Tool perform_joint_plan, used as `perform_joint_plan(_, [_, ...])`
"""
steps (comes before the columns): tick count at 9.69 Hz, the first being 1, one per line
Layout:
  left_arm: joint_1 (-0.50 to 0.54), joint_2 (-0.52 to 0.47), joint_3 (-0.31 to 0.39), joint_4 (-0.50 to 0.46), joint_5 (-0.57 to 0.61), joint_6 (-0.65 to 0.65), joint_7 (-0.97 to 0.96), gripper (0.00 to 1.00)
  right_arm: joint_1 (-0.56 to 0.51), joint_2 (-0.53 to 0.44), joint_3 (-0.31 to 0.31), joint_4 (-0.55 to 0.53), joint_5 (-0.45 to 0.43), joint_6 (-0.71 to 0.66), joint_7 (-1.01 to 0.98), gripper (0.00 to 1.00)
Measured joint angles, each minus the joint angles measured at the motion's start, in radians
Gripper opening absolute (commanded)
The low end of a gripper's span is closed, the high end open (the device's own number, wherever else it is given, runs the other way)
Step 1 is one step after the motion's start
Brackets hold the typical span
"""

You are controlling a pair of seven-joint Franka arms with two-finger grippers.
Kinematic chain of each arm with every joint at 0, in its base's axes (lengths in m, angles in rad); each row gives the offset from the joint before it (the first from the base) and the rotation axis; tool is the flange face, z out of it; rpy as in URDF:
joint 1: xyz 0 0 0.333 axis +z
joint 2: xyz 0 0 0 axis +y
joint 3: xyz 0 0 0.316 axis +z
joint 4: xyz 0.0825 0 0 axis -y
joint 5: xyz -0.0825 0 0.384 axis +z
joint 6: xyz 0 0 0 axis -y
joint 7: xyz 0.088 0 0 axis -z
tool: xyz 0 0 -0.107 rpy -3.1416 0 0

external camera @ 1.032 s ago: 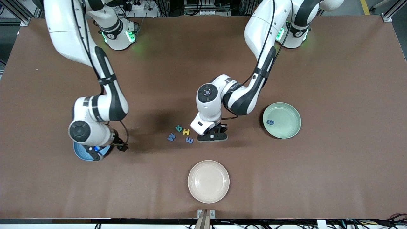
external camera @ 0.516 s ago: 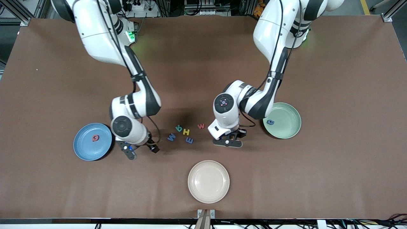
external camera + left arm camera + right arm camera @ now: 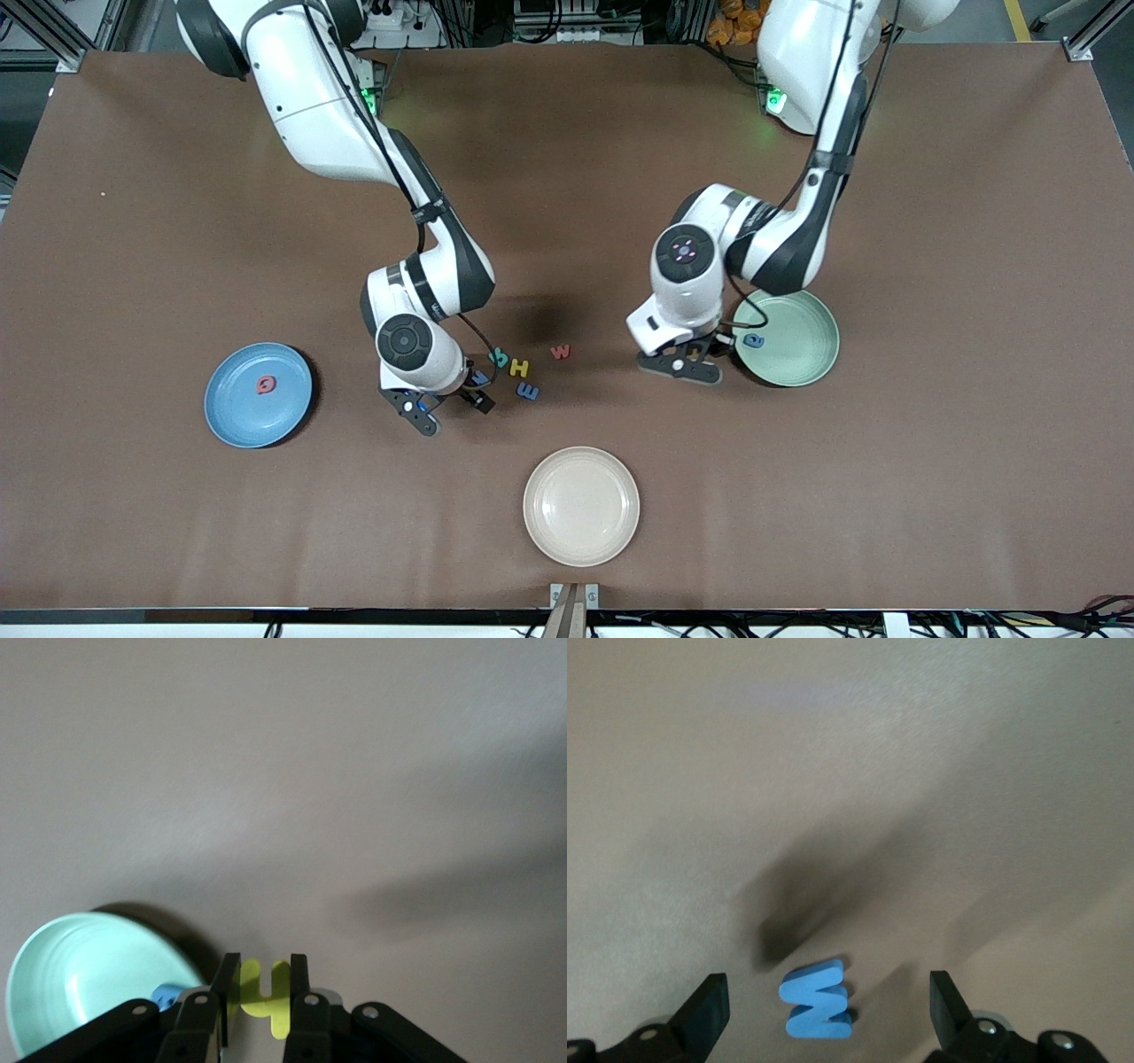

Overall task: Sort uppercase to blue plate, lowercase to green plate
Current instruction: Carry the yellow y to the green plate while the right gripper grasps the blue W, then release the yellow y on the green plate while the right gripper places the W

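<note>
Small yellow h sits clamped between the left pincer fingers, up in the air just beside the green plate rim, over the table. In the front view the left pincer is mostly under the wrist. Blue a lies in the green plate, near the rim toward the right arm's end; a bit of it shows in the left wrist view next to the plate.

Red Q lies in the blue plate at the right arm's end of the table.

Loose cluster mid-table: angular blue M on the table between the right pincer fingers, which stand wide apart, not touching it. In the front view the right pincer is low over the M, which is partly hidden by the wrist. Teal R, yellow H, rounded blue m and red w lie close together beside it, toward the left arm's end; the m is nearest the front camera.

Cream plate sits nearer the front camera than the cluster, nothing in it.
</note>
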Motion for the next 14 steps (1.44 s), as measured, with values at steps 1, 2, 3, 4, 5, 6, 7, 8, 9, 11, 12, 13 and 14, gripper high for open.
perform_joint_plan(1, [0.008, -0.048, 0.001, -0.105, 0.042, 0.095, 0.001, 0.0, 0.0, 0.001, 0.007, 0.001, 0.0, 0.0, -0.031, 1.0])
perform_joint_plan(2, [0.025, -0.079, 0.001, -0.211, 0.086, 0.21, 0.001, 0.0, 0.0, 0.001, 0.011, 0.001, 0.0, 0.0, -0.053, 1.0])
perform_joint_plan(3, [0.054, -0.101, 0.001, -0.313, 0.126, 0.328, 0.001, 0.0, 0.001, 0.003, 0.014, 0.001, 0.0, 0.0, -0.067, 1.0])
perform_joint_plan(4, [0.083, -0.118, 0.001, -0.39, 0.149, 0.41, 0.005, 0.0, 0.003, 0.008, 0.017, 0.001, 0.0, 0.001, -0.07, 1.0])
perform_joint_plan(5, [0.106, -0.138, 0.0, -0.44, 0.155, 0.451, 0.026, 0.0, 0.005, 0.015, 0.017, 0.001, 0.0, 0.017, -0.07, 1.0])
perform_joint_plan(6, [0.132, -0.165, -0.001, -0.472, 0.155, 0.46, 0.062, 0.0, 0.007, 0.024, 0.018, 0.001, 0.0, 0.04, -0.071, 1.0])
perform_joint_plan(7, [0.172, -0.212, -0.002, -0.512, 0.155, 0.461, 0.12, 0.0, 0.009, 0.032, 0.018, 0.001, 0.0, 0.055, -0.071, 1.0])
perform_joint_plan(8, [0.192, -0.236, -0.002, -0.537, 0.156, 0.472, 0.146, 0.0, 0.011, 0.033, 0.018, 0.001, 0.0, 0.056, -0.071, 0.61])
perform_joint_plan(9, [0.209, -0.246, -0.003, -0.564, 0.156, 0.509, 0.161, 0.16, 0.013, 0.034, 0.018, 0.001, 0.0, 0.056, -0.071, 0.09])
perform_joint_plan(11, [0.227, -0.245, -0.004, -0.599, 0.157, 0.56, 0.162, 0.71, 0.018, 0.031, 0.018, 0.01, 0.0, 0.063, -0.069, 0.0])
perform_joint_plan(12, [0.229, -0.245, -0.005, -0.603, 0.157, 0.564, 0.162, 1.0, 0.019, 0.03, 0.018, 0.013, 0.0, 0.067, -0.068, 0.0])
perform_joint_plan(13, [0.229, -0.245, -0.007, -0.604, 0.157, 0.565, 0.162, 1.0, 0.019, 0.029, 0.018, 0.015, 0.0, 0.066, -0.068, 0.0])
perform_joint_plan(14, [0.229, -0.245, -0.008, -0.604, 0.157, 0.568, 0.162, 1.0, 0.019, 0.028, 0.019, 0.015, 0.0, 0.068, -0.068, 0.0])
